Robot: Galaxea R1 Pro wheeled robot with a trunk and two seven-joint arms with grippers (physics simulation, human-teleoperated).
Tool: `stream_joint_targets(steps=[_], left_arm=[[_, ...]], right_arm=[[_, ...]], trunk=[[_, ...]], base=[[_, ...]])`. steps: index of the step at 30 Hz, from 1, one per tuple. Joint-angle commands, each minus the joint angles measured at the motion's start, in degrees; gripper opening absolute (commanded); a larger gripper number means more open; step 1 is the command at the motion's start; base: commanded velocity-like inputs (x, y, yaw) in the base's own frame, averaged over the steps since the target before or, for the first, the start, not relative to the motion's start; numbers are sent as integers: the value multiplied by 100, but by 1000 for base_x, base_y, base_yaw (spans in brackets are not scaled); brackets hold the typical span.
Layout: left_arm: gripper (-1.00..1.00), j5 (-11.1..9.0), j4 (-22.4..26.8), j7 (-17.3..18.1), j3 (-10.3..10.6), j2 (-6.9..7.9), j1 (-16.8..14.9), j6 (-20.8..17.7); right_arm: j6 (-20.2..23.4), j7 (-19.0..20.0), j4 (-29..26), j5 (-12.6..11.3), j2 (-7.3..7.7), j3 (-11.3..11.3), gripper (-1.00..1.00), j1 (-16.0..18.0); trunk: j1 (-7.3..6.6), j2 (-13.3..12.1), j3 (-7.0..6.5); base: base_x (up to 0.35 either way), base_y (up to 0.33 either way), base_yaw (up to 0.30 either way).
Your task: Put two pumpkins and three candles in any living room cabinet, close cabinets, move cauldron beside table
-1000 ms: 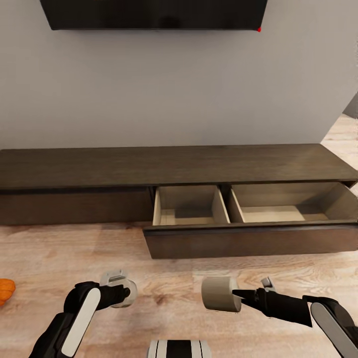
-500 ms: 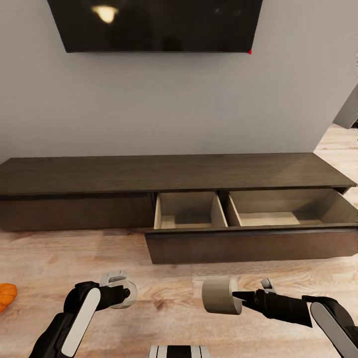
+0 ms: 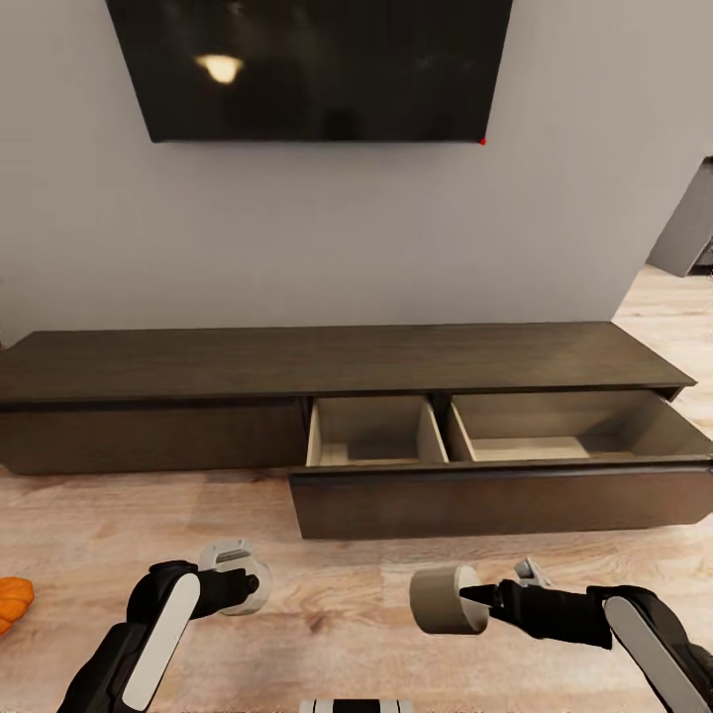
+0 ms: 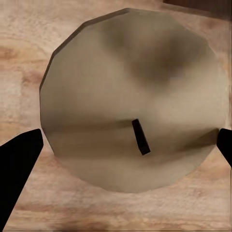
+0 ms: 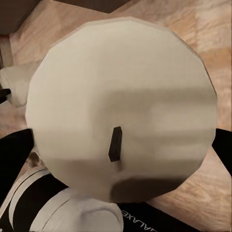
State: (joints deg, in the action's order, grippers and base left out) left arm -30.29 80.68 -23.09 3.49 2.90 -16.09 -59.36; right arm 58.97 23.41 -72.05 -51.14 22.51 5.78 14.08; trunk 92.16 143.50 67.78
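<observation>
Both tools grip 1 candle each: left tool [image 3: 241,586] on a candle [image 4: 130,101], right tool [image 3: 473,598] on a candle [image 3: 444,599], held low over the floor. Cabinet [image 3: 347,361] drawer [image 3: 495,495] is pulled out, both bins look empty, so nothing stowed yet. 1 pumpkin [image 3: 14,600] lies on the floor at far left. Judging by this, 3rd candle, pumpkins, closing & cauldron all remain. Drawer front edge is near; open floor between it & tools.

Dark wall-mounted TV [image 3: 312,69] on grey wall [image 3: 356,238], above pale wood floor [image 3: 327,584].

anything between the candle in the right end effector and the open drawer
Nothing visible: only bare wood floor lies between the candle in the right end effector and the open drawer; its raised front panel must be cleared.
</observation>
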Motion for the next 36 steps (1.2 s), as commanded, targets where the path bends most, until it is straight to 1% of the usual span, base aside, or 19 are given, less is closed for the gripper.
stream_joint_targets(steps=[1, 5, 8, 9, 13, 15, 19, 21, 24, 27, 28, 32, 33, 34, 36], left_arm=[[-100, -21, -3, 6, 1, 0, 1, 0], [-100, -10, -3, 2, 15, -4, 1, -4], [-100, -2, -1, -1, 16, -1, 1, -5], [-100, -2, -3, -1, 17, -3, 1, -5], [-100, 10, 0, -2, 27, -9, 1, -5], [-100, 14, 0, -2, 20, -6, 1, -5], [-100, 11, 0, -2, 15, -5, 1, -5], [-100, 8, 0, -2, 25, -7, 1, -5], [-100, 9, 0, -2, 24, -6, 1, -9], [-100, 2, 0, -2, 21, -4, 1, -8], [-100, 1, 0, -2, 21, -5, 1, -7], [-100, -7, 0, -2, 27, -8, 1, -6], [-100, -6, 0, -2, 24, -9, 1, -7], [-100, -5, 0, -2, 23, -7, 1, -7], [-100, -5, 0, -2, 21, -4, 1, -6]], right_arm=[[4, -141, -1, -6, -38, 1, -100, 9], [9, -616, -129, -3, -223, 2, -100, 36], [19, -969, -254, -23, -302, 8, -100, 40], [22, -1029, -279, -25, -319, 10, -100, 41], [48, -1533, -390, -27, -513, 18, -100, 47], [51, -1762, -406, -27, -579, 20, -100, 49], [53, -2410, -425, -24, -762, 26, -100, 53], [53, -2627, -428, -18, -848, 27, -100, 55], [54, -3051, -431, -16, -1010, 48, -100, 115], [54, -3467, -445, -20, -1135, 66, -100, 152], [54, -3541, -458, -21, -1161, 67, -100, 154], [55, -4296, -595, -28, -1437, 79, -100, 163], [87, -4552, -598, -40, -1552, 80, -100, 164], [103, -4666, -599, -39, -1611, 83, -100, 164], [103, -4784, -602, -41, -1677, 150, -100, 165]], trunk=[[-2, -2, -23], [-13, -7, -111], [-20, -11, -178], [-23, -12, -200], [-33, -18, -289], [-38, -20, -333], [-49, -27, -421], [-93, -107, -457], [-159, -227, -511], [-225, -348, -565], [-247, -388, -583], [-247, -388, -583], [-247, -388, -583], [-247, -388, -583], [-269, -428, -601]], base=[[-171, -167, 0], [-206, -198, 0], [-222, -213, 0], [-224, -214, 0], [-131, -128, 0], [-37, -36, 0], [-12, -12, 0], [-3, -3, 0], [-1, -1, 0], [0, 0, 0], [0, 0, 0], [0, 0, 0], [0, 0, 0], [0, 0, 0], [0, 0, 0]])
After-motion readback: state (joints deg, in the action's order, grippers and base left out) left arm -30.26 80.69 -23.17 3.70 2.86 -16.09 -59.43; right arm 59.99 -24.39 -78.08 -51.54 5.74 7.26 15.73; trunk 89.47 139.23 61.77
